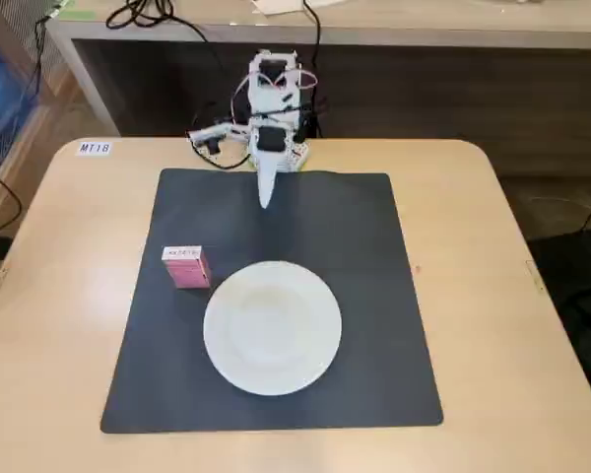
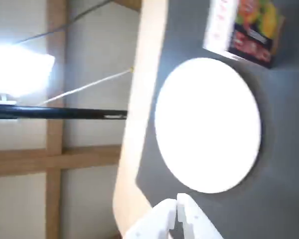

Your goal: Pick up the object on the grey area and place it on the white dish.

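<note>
While the arm stands folded at the far edge of the bench (image 1: 59, 296), its fingers (image 1: 265, 192) hang over the back part of the grey area (image 1: 374, 296) and hold nothing; in the wrist view the two white tips (image 2: 178, 211) meet with only a thin dark line between them, so they look closed or almost closed, although the picture is blurred there. The object (image 1: 186, 266), a small pink-red box with a white top, stands on the grey area to the left of the white dish (image 1: 272, 327) in the fixed view, just beside its rim but probably not touching it. The dish lies near the middle of the mat, so the carry will be short. Because the box is so near the rim, the fingers must first open and then come down on the side away from the dish, otherwise one tip could strike the plate or push the box. Nothing of the task seems done yet.
</note>
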